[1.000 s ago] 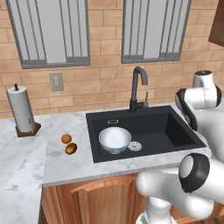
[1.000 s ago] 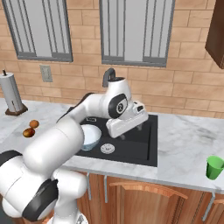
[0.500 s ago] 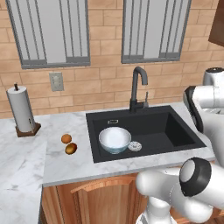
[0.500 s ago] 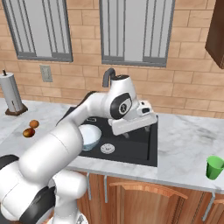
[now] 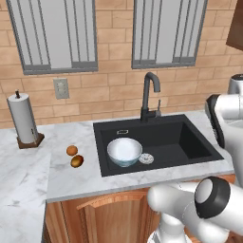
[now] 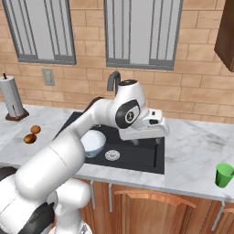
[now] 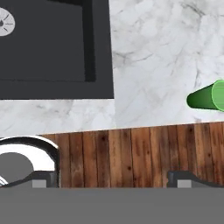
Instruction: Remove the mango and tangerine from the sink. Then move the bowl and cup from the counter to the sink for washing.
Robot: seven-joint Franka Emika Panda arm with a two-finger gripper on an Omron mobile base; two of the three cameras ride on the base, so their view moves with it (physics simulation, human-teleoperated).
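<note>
The pale bowl (image 5: 124, 152) sits inside the black sink (image 5: 185, 142), left of the silver drain (image 5: 146, 158); it is seen again as the bowl (image 6: 93, 141) in the right base view. On the counter (image 5: 71, 180) left of the basin lie the tangerine (image 5: 71, 150) and, just in front of it, the mango (image 5: 77, 161). A green cup (image 6: 224, 174) stands on the counter far to the right, near the front edge. My gripper (image 6: 147, 140) hangs open and empty above the sink's right rim. In the hand view the cup (image 7: 208, 97) shows at the right, well away from my fingertips (image 7: 188, 177).
A black gooseneck tap (image 5: 149, 95) rises behind the basin. A paper towel roll (image 5: 23, 121) stands at the back left. Bare marble (image 6: 196, 146) lies between the sink's right rim and the cup. Wooden cabinet fronts (image 7: 131, 153) run below the counter edge.
My hand has swung to the right, from over the middle of the sink to its right rim. Bowl, fruits and cup have not moved.
</note>
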